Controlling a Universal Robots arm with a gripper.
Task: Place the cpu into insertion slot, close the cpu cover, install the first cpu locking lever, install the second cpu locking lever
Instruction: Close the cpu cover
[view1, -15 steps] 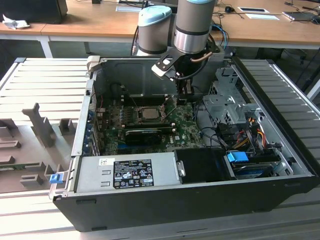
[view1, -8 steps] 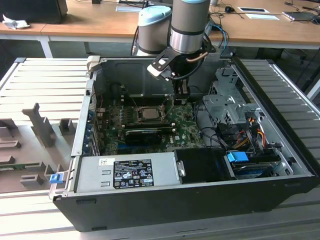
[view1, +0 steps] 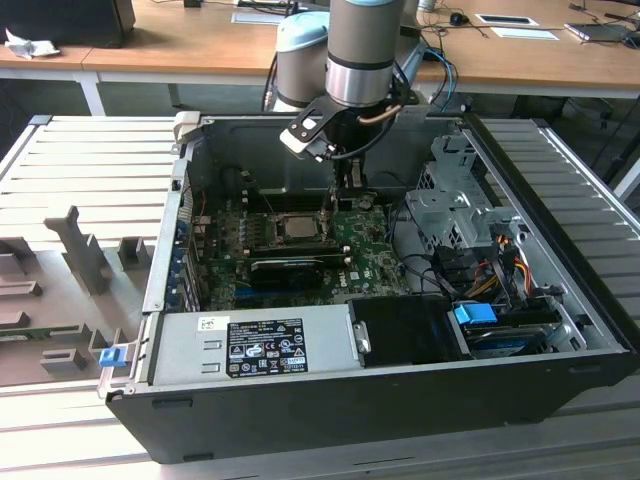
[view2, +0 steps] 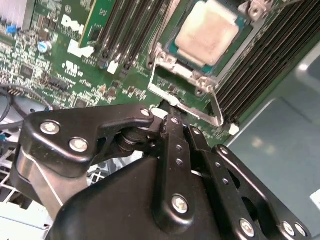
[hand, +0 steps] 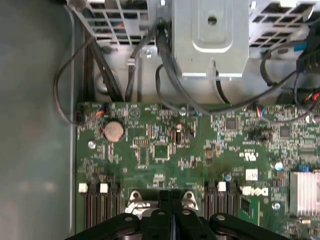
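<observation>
We find the cpu (view1: 297, 226) in its socket (view1: 268, 224) on the motherboard (view1: 375, 250), inside the computer case (view1: 400, 410). The power supply (view1: 250, 345) lies before the board, and the drive cage (view1: 450, 200) stands at the exterior view's right.

I was driving the rig in what looked like a robotics lab (or test workshop). Wooden office desks (view1: 200, 45) stood behind a slatted metal bench (view1: 90, 160) carrying an opened computer case (view1: 575, 300), with grey fixtures (view1: 85, 250) toward the bench's edge at the exterior view's left.
</observation>
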